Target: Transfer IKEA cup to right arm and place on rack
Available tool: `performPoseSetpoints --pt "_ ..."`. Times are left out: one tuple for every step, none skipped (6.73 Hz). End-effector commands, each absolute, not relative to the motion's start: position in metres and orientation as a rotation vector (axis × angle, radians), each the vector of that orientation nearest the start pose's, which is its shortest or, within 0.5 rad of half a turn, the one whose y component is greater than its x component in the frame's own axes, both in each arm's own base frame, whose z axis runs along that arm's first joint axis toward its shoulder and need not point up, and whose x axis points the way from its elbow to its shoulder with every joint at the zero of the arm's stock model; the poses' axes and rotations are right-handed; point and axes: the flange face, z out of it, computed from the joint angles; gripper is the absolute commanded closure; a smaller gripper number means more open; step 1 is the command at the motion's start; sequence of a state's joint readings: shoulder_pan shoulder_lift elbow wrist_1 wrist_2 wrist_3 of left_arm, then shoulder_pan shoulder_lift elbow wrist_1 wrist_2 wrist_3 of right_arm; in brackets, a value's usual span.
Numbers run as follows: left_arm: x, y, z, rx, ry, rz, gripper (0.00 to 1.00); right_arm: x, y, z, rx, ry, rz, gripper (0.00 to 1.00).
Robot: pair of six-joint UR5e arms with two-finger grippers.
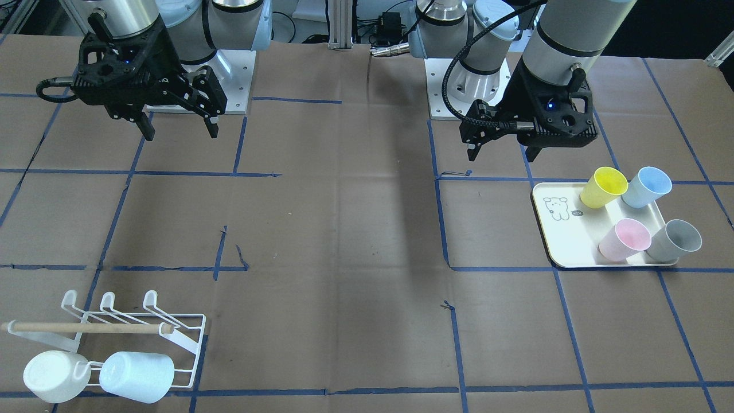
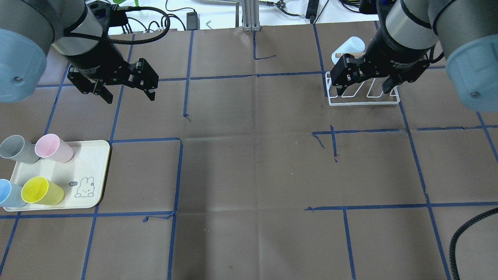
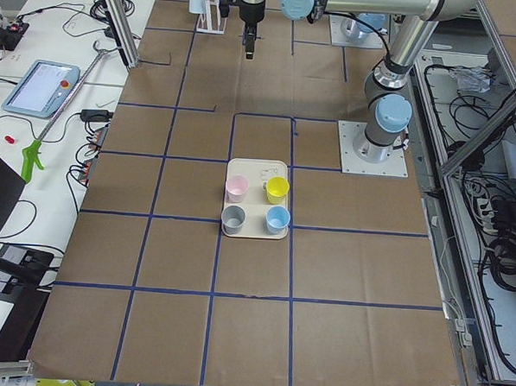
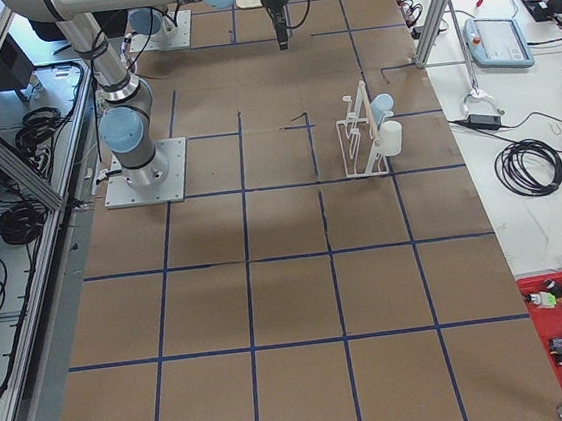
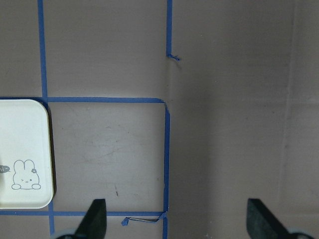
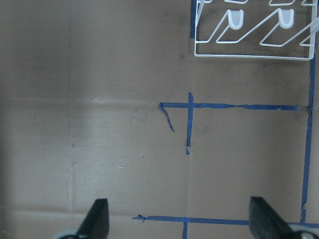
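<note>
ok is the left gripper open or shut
Open. In the wrist view the left gripper has jaws wide apart, nothing between them.

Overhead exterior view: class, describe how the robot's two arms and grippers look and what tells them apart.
Both arms are silver-grey tubes with light-blue joint caps, ending in black two-finger grippers, left gripper and right gripper. The left arm carries a thick braided black hose; the right arm has a similar one.
</note>
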State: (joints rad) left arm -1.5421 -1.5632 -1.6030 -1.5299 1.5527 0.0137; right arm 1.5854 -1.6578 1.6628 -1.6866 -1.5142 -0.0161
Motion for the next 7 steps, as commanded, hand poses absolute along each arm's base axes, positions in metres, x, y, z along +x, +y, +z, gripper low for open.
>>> performPoseSetpoints --pt "-0.1206 -0.4939 0.48 -0.022 3.158 -0.027 0.01 0.1426 -0.4661 0.4931 -0.053 3.129 -0.178 0.0" --pt "-0.1205 -0.4944 0.4804 -0.022 3.156 -0.034 0.01 0.1411 -0.4656 0.491 -0.054 3.151 -0.174 0.0" --pt "-0.1203 -0.4944 0.4804 -0.022 3.155 -0.034 0.01 0.1417 -0.4653 0.4894 -0.033 3.145 -0.169 0.0" --pt "-0.1171 -0.495 0.48 -0.022 3.123 -0.035 0.01 0.1418 -0.4653 0.4894 -0.033 3.144 -0.169 0.0" --pt "-0.1172 -0.495 0.4796 -0.022 3.116 -0.037 0.01 0.1427 -0.4648 0.4891 -0.028 3.142 -0.164 0.0" --pt "-0.1172 -0.4953 0.4799 -0.022 3.116 -0.042 0.01 0.1427 -0.4648 0.4891 -0.021 3.142 -0.164 0.0" --pt "-0.1172 -0.4954 0.4806 -0.022 3.116 -0.045 0.01 0.1427 -0.4647 0.4889 -0.021 3.142 -0.162 0.0"
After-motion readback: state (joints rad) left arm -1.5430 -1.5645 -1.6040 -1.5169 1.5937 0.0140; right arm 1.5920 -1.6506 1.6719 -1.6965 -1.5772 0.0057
